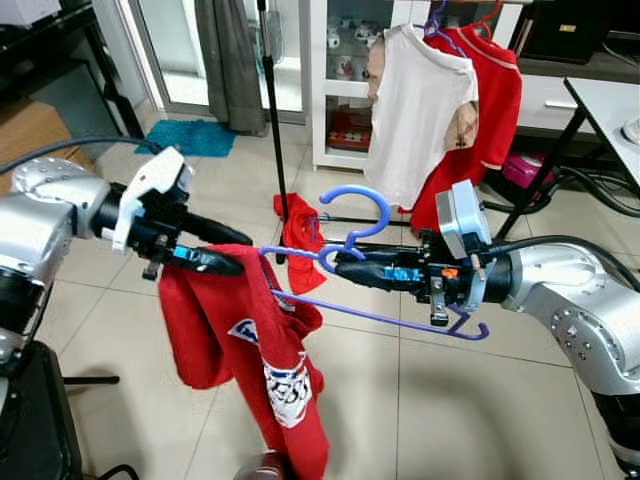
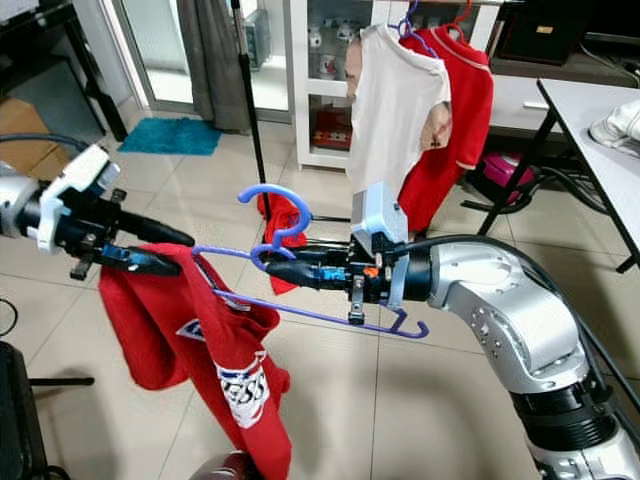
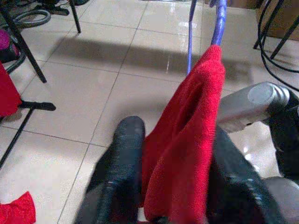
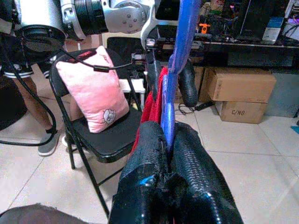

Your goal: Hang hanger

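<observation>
A purple plastic hanger (image 1: pixel 380 318) is held level in front of me. My right gripper (image 1: pixel 345 262) is shut on its neck just below the hook (image 1: pixel 362 212); in the right wrist view the purple stem (image 4: pixel 180 56) rises from between the black fingers (image 4: pixel 145 154). A red shirt (image 1: pixel 240 340) with a white logo droops from the hanger's left end. My left gripper (image 1: pixel 225 262) is open around the shirt's upper edge, and the left wrist view shows red cloth (image 3: pixel 187 154) between its open fingers (image 3: pixel 124 163).
A clothes rack at the back carries a white shirt (image 1: pixel 420 110) and a red shirt (image 1: pixel 490 100) on hangers, with its black pole (image 1: pixel 272 110) to the left. Red cloth (image 1: pixel 298 225) lies on the tiles. A table (image 1: pixel 610 100) stands right. To my left are a chair with a pink cushion (image 4: pixel 93 88) and a person's leg (image 4: pixel 42 116).
</observation>
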{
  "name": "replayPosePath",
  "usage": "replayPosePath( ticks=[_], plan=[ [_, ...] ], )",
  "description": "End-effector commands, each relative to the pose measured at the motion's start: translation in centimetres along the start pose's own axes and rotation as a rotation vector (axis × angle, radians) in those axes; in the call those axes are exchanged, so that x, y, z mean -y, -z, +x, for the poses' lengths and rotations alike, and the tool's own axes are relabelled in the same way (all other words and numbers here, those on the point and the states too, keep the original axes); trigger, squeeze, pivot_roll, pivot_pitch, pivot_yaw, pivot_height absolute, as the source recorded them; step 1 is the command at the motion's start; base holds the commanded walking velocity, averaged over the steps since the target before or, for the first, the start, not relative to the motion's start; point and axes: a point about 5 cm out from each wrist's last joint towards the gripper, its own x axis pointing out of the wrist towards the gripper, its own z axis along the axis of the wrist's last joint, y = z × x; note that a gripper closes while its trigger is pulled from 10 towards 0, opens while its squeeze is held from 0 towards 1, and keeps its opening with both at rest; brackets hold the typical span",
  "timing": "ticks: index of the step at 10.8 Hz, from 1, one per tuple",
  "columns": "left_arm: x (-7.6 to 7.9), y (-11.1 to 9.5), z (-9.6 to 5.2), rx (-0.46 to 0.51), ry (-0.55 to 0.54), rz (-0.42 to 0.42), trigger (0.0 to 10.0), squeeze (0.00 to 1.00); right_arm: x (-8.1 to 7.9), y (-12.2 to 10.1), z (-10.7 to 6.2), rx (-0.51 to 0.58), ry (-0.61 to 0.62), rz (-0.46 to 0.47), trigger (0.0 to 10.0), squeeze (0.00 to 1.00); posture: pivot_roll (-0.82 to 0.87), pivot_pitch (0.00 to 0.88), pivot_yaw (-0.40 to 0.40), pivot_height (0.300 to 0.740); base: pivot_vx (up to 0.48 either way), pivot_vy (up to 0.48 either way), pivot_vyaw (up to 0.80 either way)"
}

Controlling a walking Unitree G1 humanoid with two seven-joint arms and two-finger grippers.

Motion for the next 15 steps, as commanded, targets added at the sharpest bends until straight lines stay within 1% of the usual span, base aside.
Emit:
replayPosePath(
  ticks=[1, 3, 5, 8, 11, 12, 14, 15],
  plan=[
    [-0.2, 0.1, 0.4, -0.022, 0.012, 0.008, 0.0, 0.0, -0.4, -1.3, 0.0, 0.054, -0.026, -0.038, 10.0, 0.0, -0.01, 0.007, 0.075, 0.74, 0.0, 0.0, 0.0],
    [-0.2, 0.0, 0.7, 0.022, 0.017, 0.014, 0.0, 0.0, -0.4, -1.3, 0.5, 0.075, -0.034, -0.016, 10.0, 0.0, -0.01, 0.007, 0.067, 0.74, 0.0, 0.0, 0.0],
    [0.2, -0.6, 1.1, 0.072, 0.043, 0.005, 0.0, 0.0, -0.1, -1.2, 0.7, 0.077, -0.025, 0.015, 10.0, 0.0, -0.01, 0.004, 0.062, 0.74, 0.0, 0.0, 0.0],
    [0.7, -1.2, 1.1, 0.11, 0.06, -0.006, 0.0, 0.0, 0.2, -1.2, 0.6, 0.072, -0.01, -0.007, 10.0, 0.0, -0.01, 0.0, 0.054, 0.74, 0.0, 0.0, 0.0],
    [0.7, -0.6, 0.6, 0.117, 0.033, -0.029, 0.0, 0.0, 0.5, -1.2, 0.7, 0.069, -0.018, -0.013, 10.0, 0.0, 0.0, 0.0, 0.048, 0.74, 0.0, 0.0, 0.0],
    [0.8, -0.1, 0.3, 0.123, 0.019, -0.041, 0.0, 0.0, 0.7, -1.0, 0.6, 0.065, 0.0, -0.018, 10.0, 0.0, 0.0, 0.0, 0.047, 0.74, 0.0, 0.0, 0.0],
    [0.9, 0.6, -0.2, 0.137, -0.016, -0.06, 0.0, 0.0, 1.7, -0.8, -0.4, 0.091, 0.079, 0.008, 10.0, 0.0, 0.0, 0.0, 0.046, 0.74, 0.0, 0.0, 0.0],
    [0.9, 0.6, -0.3, 0.162, -0.022, -0.068, 0.0, 0.0, 2.1, -0.6, -0.9, 0.103, 0.113, 0.049, 10.0, 1.0, 0.0, 0.0, 0.05, 0.74, 0.0, 0.0, 0.0]
  ],
)
